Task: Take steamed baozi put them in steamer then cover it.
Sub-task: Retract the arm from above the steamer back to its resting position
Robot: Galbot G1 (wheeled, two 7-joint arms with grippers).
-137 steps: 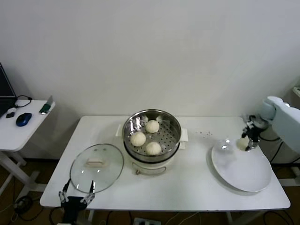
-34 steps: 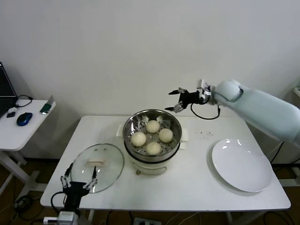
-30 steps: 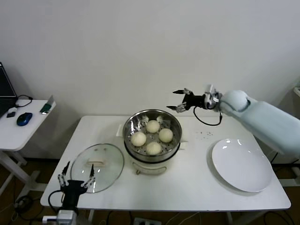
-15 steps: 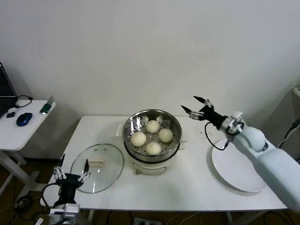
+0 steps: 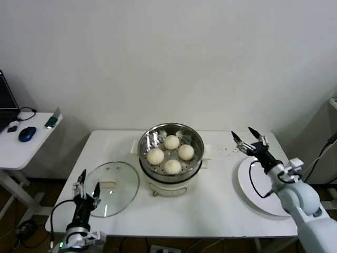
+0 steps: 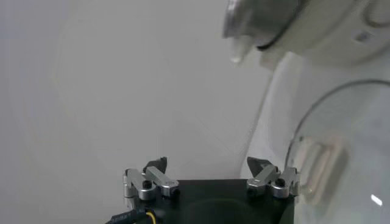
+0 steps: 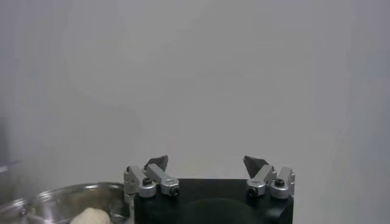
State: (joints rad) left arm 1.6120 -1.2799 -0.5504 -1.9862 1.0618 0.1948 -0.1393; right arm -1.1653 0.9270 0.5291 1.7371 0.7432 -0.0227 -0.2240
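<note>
The shiny steel steamer (image 5: 196, 158) stands uncovered in the middle of the white table, with several cream-white steamed baozi (image 5: 171, 141) on its perforated tray. The glass cover (image 5: 118, 195) lies flat to its left, cream handle (image 5: 107, 183) up. My left gripper (image 5: 88, 182) hovers open and empty at the cover's front-left rim. In the left wrist view that gripper (image 6: 207, 167) has the cover (image 6: 347, 146) and the steamer's base (image 6: 329, 42) ahead of it. My right gripper (image 5: 250, 138) hangs open and empty, right of the steamer. The right wrist view shows it (image 7: 207, 163) by the steamer's rim (image 7: 61, 198).
A flat white plate (image 5: 260, 203) lies at the table's right, partly hidden by my right arm. A side table (image 5: 16, 150) with a blue mouse (image 5: 26, 133) stands off to the left. The wall rises right behind the table.
My right arm has swung away from the steamer, rightward toward the plate. The left gripper has shifted slightly toward the cover's rim. Both stay open.
</note>
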